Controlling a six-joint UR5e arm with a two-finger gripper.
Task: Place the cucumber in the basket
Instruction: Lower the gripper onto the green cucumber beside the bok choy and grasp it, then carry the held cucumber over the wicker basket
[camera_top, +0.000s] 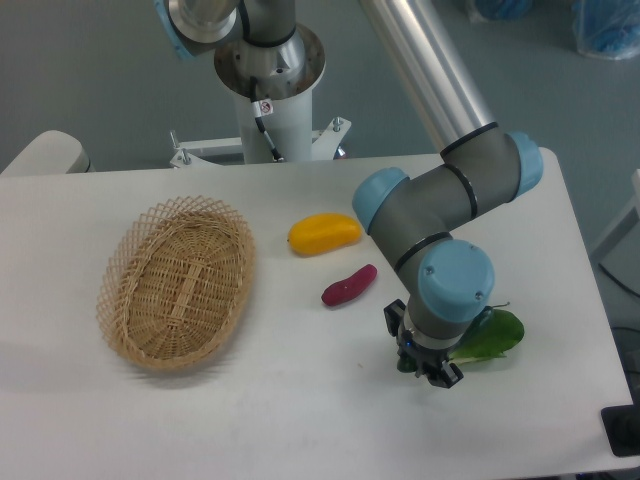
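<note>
Right now our black two-finger gripper is low at the near right of the white table, pointing down, because the slim dark green cucumber lies under the wrist; only slivers of dark green show at the gripper's left edge and upper right. We cannot tell how far the jaws stand apart or whether they grip it, since the wrist hides them. Just right of the gripper lies the leafy green bok choy. The oval tan wicker basket waits empty, well apart on the left. Between them lie a short purple-red vegetable and a yellow rounded fruit, so we judge a lift should precede any leftward carry.
</note>
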